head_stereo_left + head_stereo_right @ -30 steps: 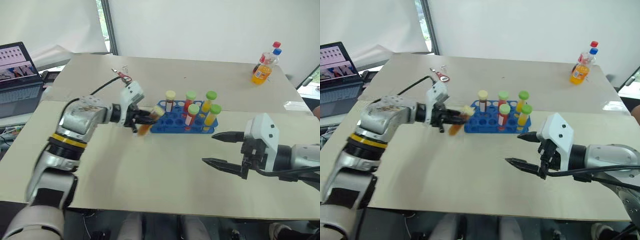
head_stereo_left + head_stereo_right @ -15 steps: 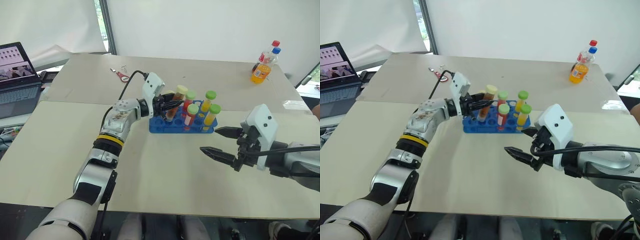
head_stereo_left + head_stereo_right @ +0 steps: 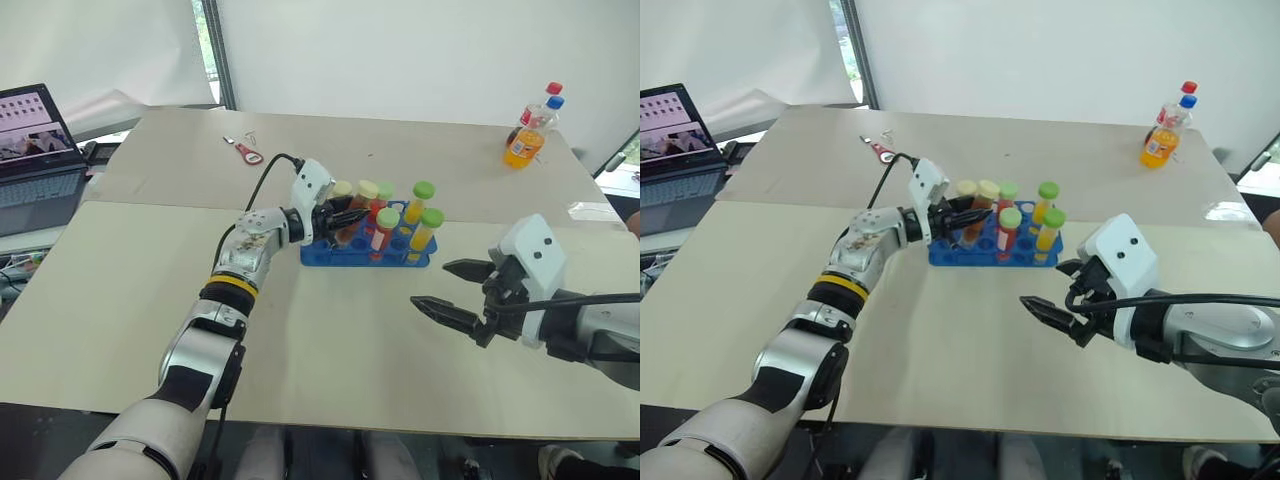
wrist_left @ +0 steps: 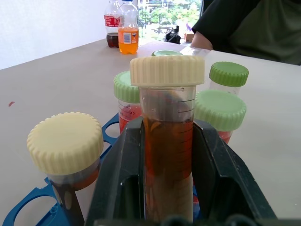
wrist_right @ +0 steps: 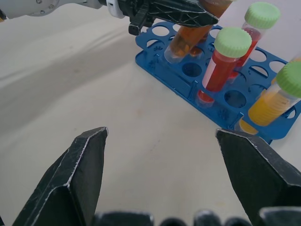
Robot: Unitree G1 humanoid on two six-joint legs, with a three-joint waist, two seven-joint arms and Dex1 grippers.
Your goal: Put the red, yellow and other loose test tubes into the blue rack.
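Blue rack [image 3: 368, 254] (green and cream caps)

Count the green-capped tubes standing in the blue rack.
4 green-capped tubes. Far row: one next to the cream-capped tube in the left end effector, one further right. Near row: two, in front of them. None appears hidden.

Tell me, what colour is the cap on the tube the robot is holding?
Cream; the held tube's cap shows best in the left wrist view.
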